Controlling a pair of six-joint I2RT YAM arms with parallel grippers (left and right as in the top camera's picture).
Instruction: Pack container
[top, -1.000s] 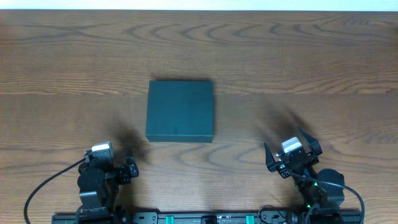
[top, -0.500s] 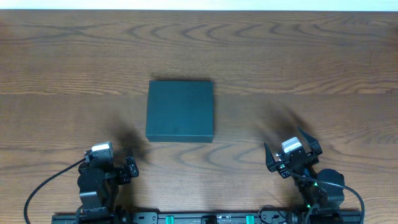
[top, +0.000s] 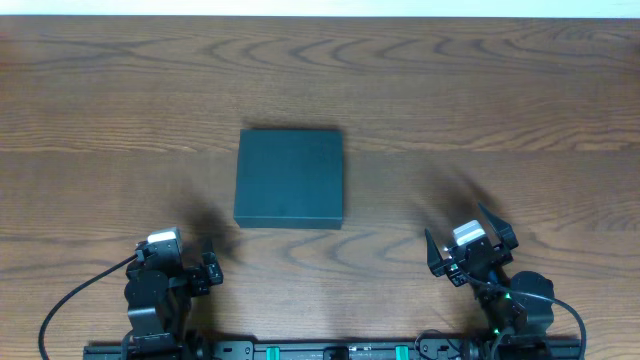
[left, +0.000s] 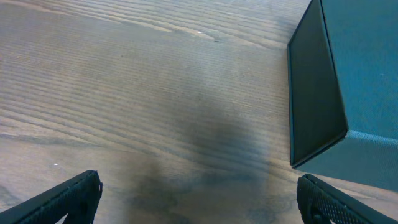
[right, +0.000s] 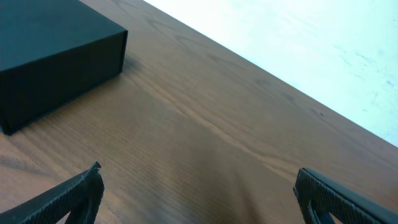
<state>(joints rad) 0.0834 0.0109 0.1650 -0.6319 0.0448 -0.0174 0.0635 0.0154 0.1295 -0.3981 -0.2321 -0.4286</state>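
**Closed box sitting mid-table, both arms waiting at the near edge**

The wooden table is stretching wide under everything, its grain running across. The container, a dark teal-black box with its lid lying flat and shut, is sitting near the middle of the table, between the two arms and well ahead of them. The left gripper is hovering low at the near edge with its jaws spread wide, touching nothing. The right gripper is doing likewise, jaws splayed apart, empty.
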